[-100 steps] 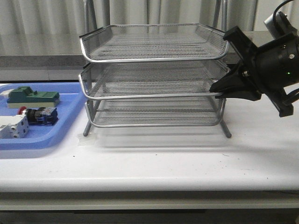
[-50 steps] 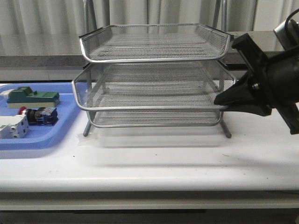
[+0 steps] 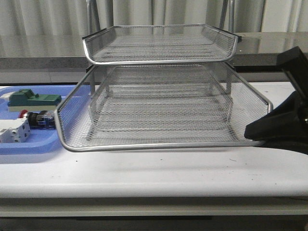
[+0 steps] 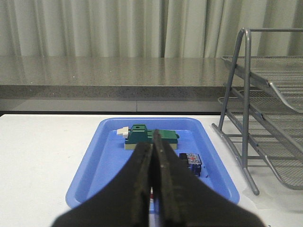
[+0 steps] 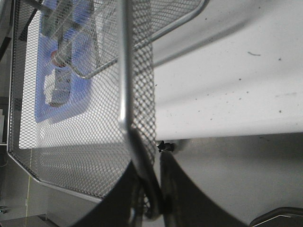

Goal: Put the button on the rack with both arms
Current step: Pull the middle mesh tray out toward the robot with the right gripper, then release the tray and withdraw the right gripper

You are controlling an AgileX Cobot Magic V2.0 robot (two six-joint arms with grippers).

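The rack (image 3: 159,60) stands mid-table, its middle tray (image 3: 159,145) slid far out toward the front edge. My right gripper (image 3: 252,132) is shut on that tray's right front rim; the right wrist view shows the right gripper (image 5: 150,147) pinching the silver rim wire (image 5: 124,71). The button (image 3: 37,119), red cap and black-and-blue body, lies in the blue tray (image 3: 48,144) at the left. My left gripper (image 4: 152,143) is shut with nothing in it and is held well back from the tray, the button (image 4: 191,161) far from its fingers. The left arm does not show in the front view.
A green block (image 3: 33,100) and a white block-shaped switch (image 3: 12,131) share the blue tray (image 4: 94,161) with the button. The rack's legs and frame (image 4: 246,94) stand just right of that tray. A grey counter and curtains run behind the table.
The right gripper has drawn back toward the table's front and lower, pulling the middle tray out with it. The button and tray contents have not moved.
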